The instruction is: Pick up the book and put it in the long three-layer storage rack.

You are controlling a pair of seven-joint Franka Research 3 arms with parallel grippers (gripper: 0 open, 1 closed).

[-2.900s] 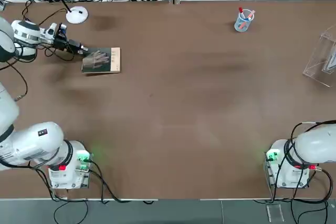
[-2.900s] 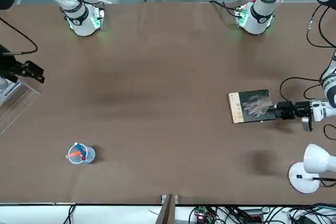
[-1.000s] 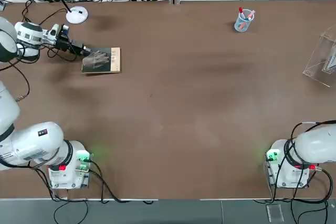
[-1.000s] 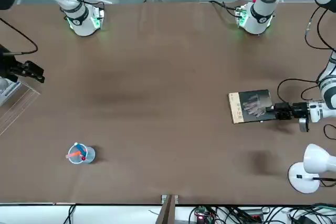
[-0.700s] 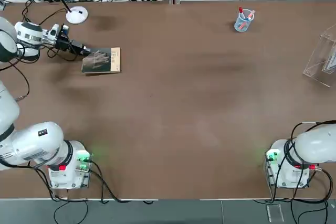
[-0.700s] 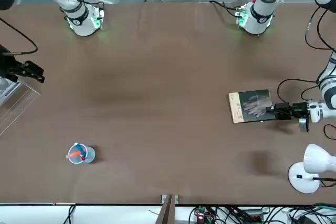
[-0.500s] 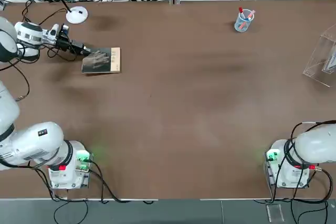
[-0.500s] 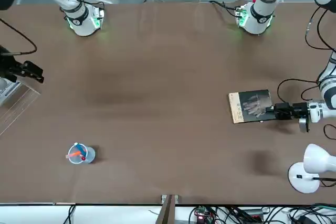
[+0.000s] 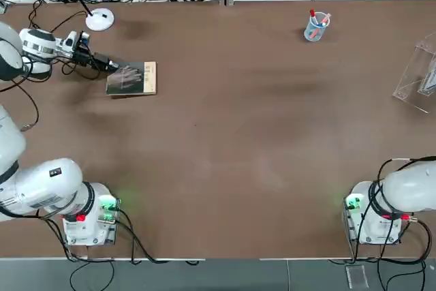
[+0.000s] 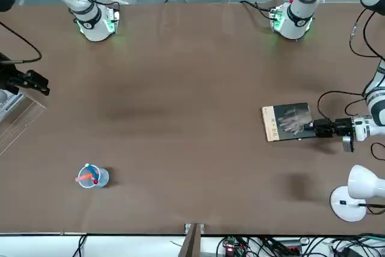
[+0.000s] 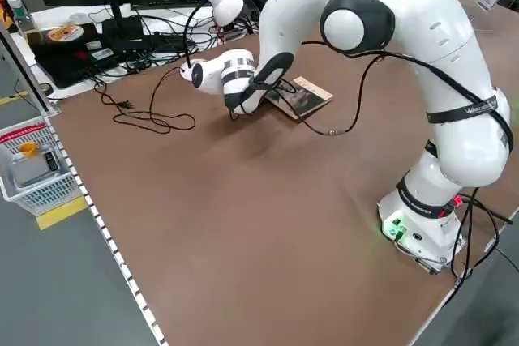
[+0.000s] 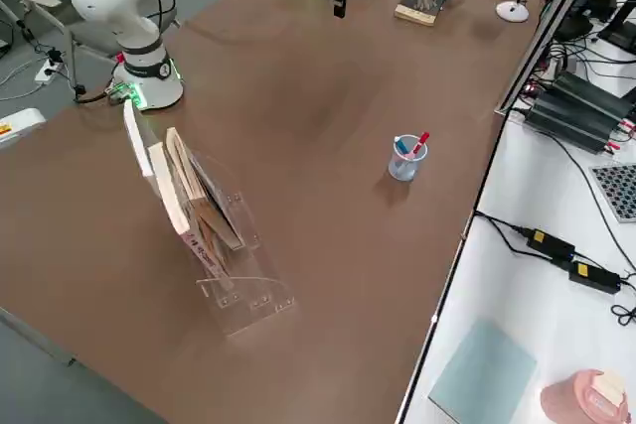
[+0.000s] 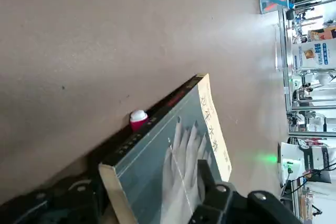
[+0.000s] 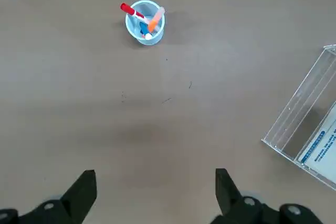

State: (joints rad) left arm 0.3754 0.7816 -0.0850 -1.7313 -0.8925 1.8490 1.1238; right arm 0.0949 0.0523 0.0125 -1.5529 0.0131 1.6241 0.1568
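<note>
Book (image 9: 132,78) lies flat far left on the table, my left gripper (image 9: 109,66) straddling its near-lamp edge with jaws part-closed, not yet clamped, so I'd finish squeezing before lifting toward the rack (image 9: 417,76) far right; right gripper (image 14: 152,192) idles wide open.

Book (image 9: 132,78): matt grey-green paper cover w/ cream strip, page edges pale. Table (image 9: 238,141): brown, matt, smooth. Rack (image 12: 214,235): clear glossy acrylic. Pen cup (image 9: 315,28): clear plastic. Arm shells: glossy white plastic; left gripper (image 13: 152,203) fingers matt black. Lamp (image 10: 355,192): glossy white.
</note>
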